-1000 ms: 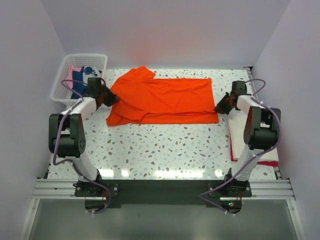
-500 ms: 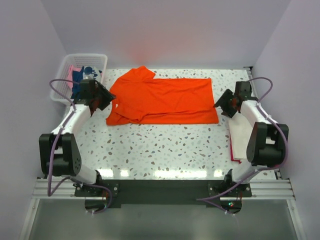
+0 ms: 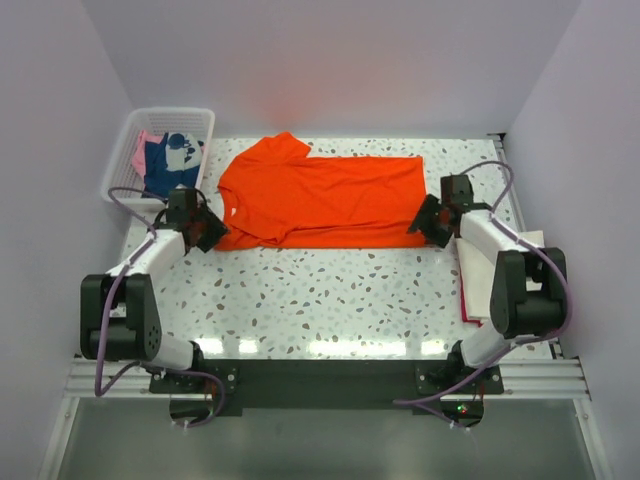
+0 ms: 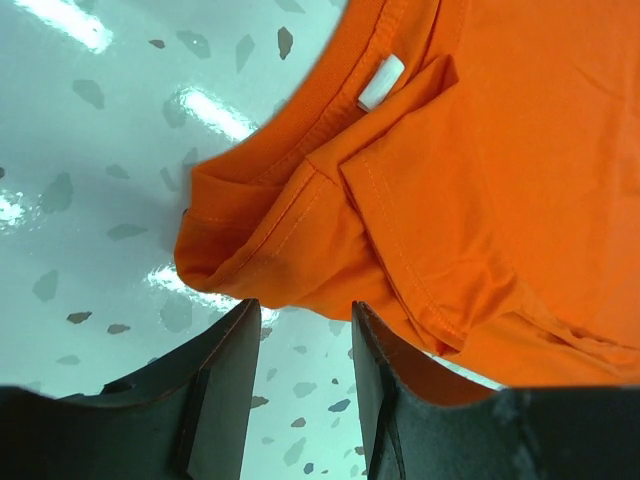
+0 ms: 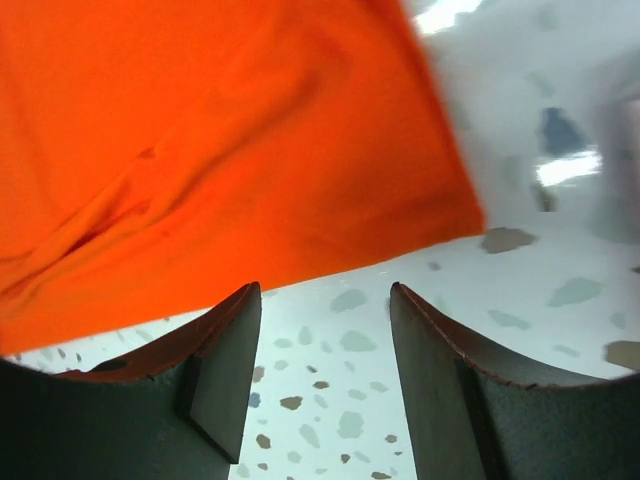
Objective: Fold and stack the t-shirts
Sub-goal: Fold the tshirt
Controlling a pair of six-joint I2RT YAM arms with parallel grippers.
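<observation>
The bright orange t-shirt lies flat across the far half of the table, folded lengthwise, with its collar end to the left. My left gripper is low at the shirt's near left corner. In the left wrist view it is open and holds nothing, with the bunched sleeve and collar just beyond the fingertips. My right gripper is at the near right corner. The right wrist view shows it open and holding nothing, with the shirt's hem edge just ahead of it.
A white mesh basket at the far left holds navy and pink t-shirts. A cream-white folded t-shirt lies on a red one at the right edge, under the right arm.
Both grippers have opened and let go of the orange shirt. Each has dropped toward the near edge of the shirt, the left at the collar corner and the right at the hem corner.
</observation>
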